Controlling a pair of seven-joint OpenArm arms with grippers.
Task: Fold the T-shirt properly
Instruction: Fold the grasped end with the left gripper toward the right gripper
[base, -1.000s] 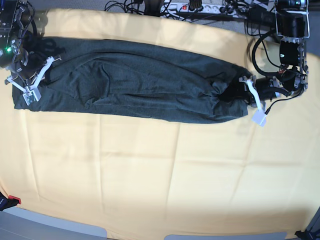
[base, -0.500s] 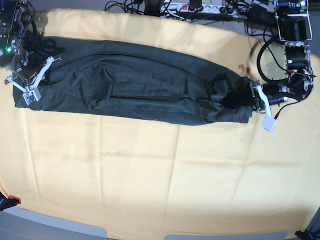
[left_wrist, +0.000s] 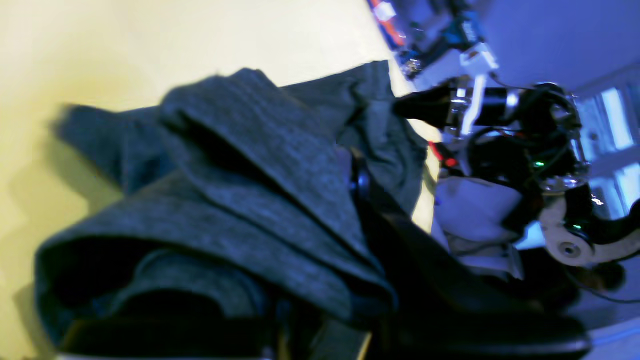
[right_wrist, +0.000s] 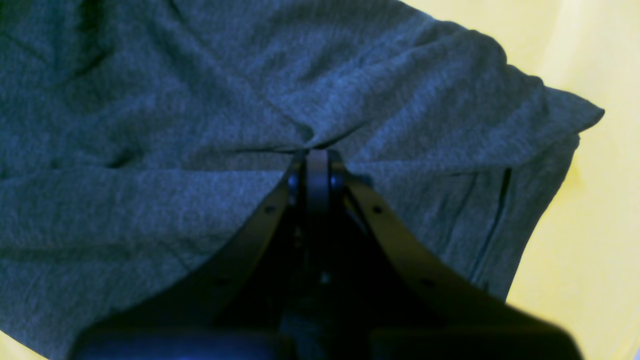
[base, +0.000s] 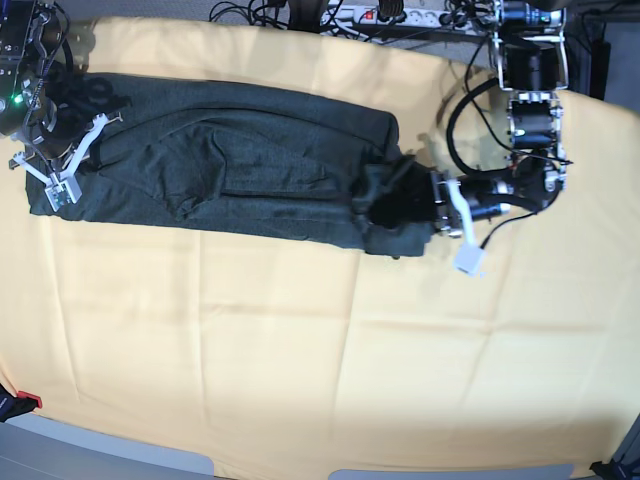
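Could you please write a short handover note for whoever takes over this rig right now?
Left tool: shut on the shirt, holding its bunched end above the yellow cloth.
Right tool: shut on the shirt at the other end, pinning it flat.
Done: shirt folded lengthwise into a long strip.
Left: carry the lifted end in to about the strip's middle, lay it flat, release, smooth.

Dark green-grey heathered T-shirt (base: 250, 165) on yellow cloth (base: 320, 340).
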